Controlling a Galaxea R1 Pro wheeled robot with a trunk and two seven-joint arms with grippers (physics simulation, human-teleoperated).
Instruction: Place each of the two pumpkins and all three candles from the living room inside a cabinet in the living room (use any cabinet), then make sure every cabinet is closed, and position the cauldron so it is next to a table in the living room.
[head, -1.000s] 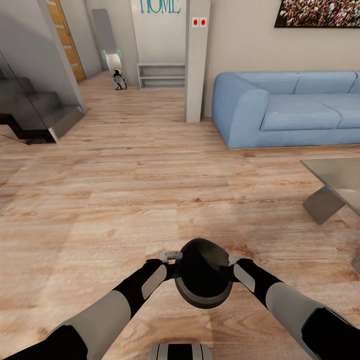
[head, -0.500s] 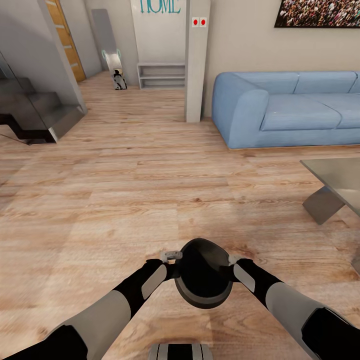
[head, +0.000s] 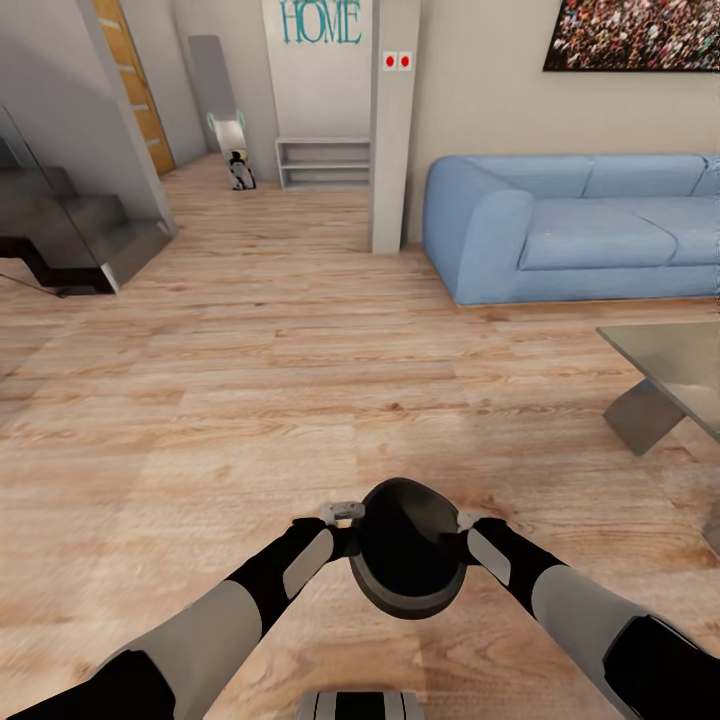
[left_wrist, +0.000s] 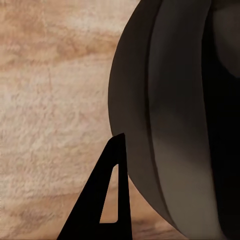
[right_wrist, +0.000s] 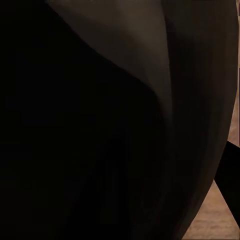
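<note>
The matte black cauldron (head: 405, 550) hangs low in front of me above the plank floor, its wide mouth facing up. My left gripper (head: 352, 522) is shut on its rim on one side and my right gripper (head: 460, 525) is shut on the opposite side. The left wrist view has the cauldron's curved wall (left_wrist: 170, 125) close up, with one black finger (left_wrist: 102, 200) outside it. In the right wrist view the dark cauldron body (right_wrist: 100, 125) takes up nearly the whole frame. A corner of the grey-green table (head: 670, 365) stands at the right. Pumpkins, candles and cabinet are out of view.
A blue sofa (head: 570, 225) runs along the far right wall, and a grey pillar (head: 393, 130) rises just left of it. Dark stairs (head: 70, 225) stand at the far left, a low white shelf (head: 325, 162) at the back. Open wood floor lies ahead.
The whole head view has shifted a little, so the camera has moved. Both arms and the cauldron keep the same pose in the picture.
</note>
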